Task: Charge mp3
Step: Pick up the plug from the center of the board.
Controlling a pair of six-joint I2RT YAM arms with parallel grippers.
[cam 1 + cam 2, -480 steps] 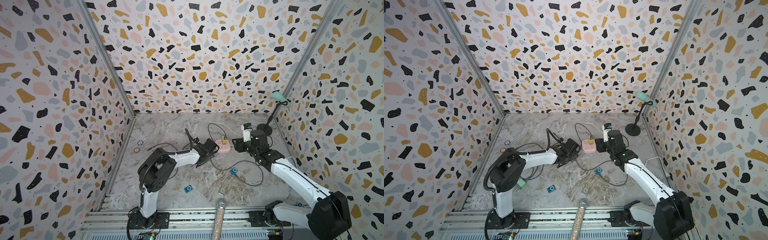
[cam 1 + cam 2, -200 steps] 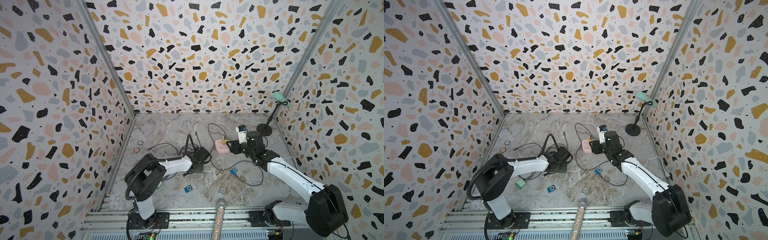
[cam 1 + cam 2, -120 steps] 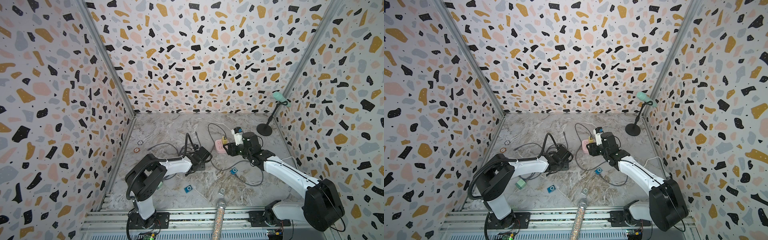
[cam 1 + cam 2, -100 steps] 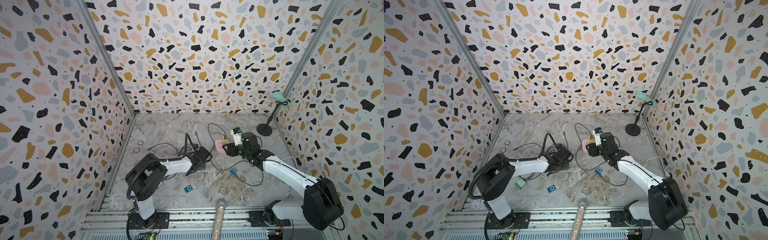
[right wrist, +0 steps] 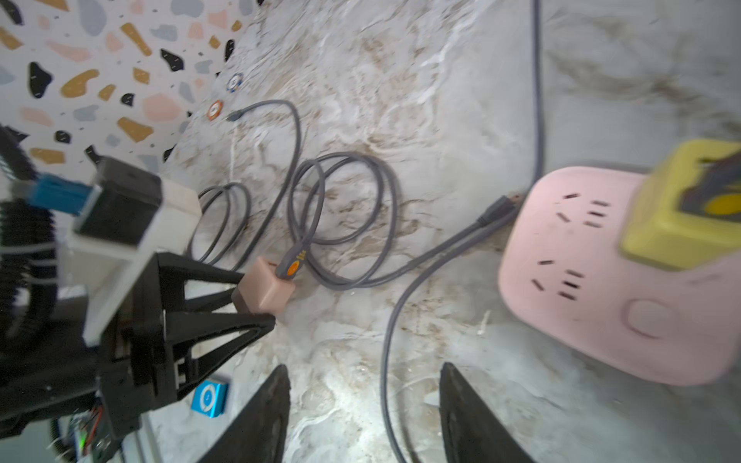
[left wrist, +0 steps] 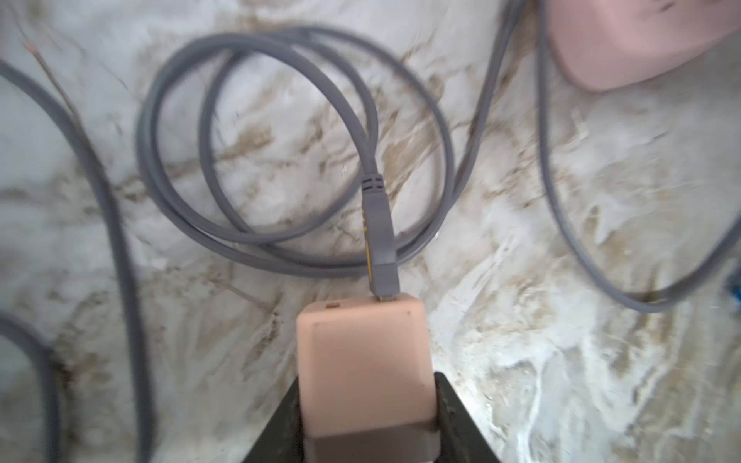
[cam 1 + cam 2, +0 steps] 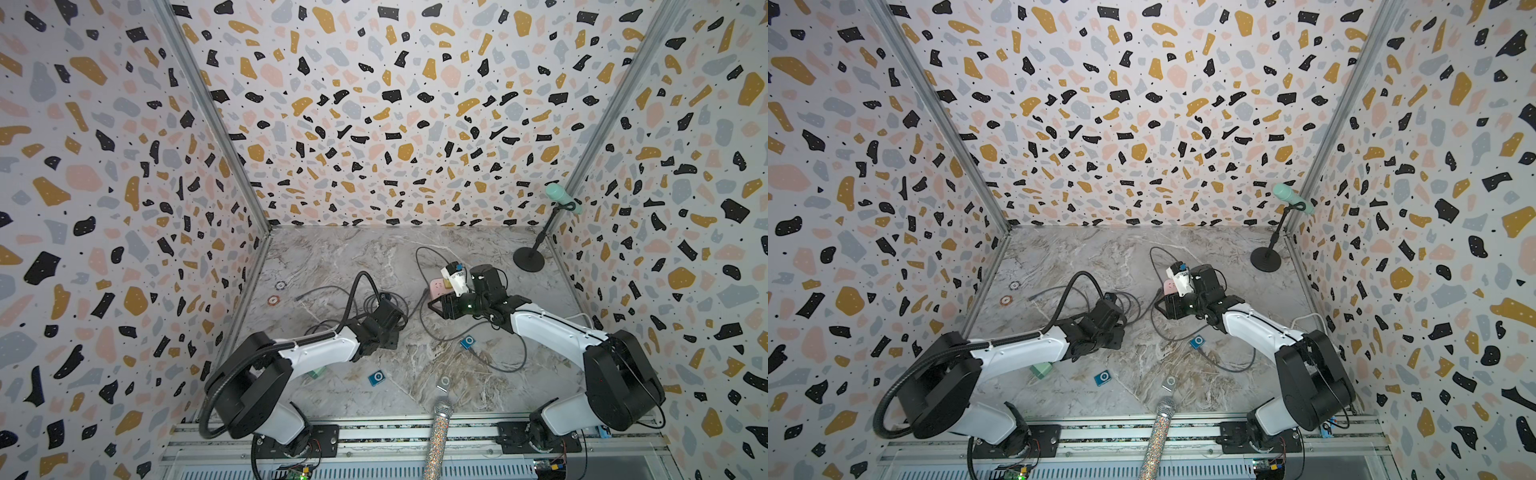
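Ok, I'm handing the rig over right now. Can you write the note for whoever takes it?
Left tool: shut on the beige charger cube, with the grey cable plugged into it.
Right tool: open, empty, beside the pink power strip.
Strip: a yellow adapter sits in it; the sockets beside it are free.
Players: a blue mp3 player near the right arm; a second blue player and a silver player closer to the robot.
Done: cube gripped, cable in it.
Left: seat the cube in the strip, then run the cable's free end to a player.
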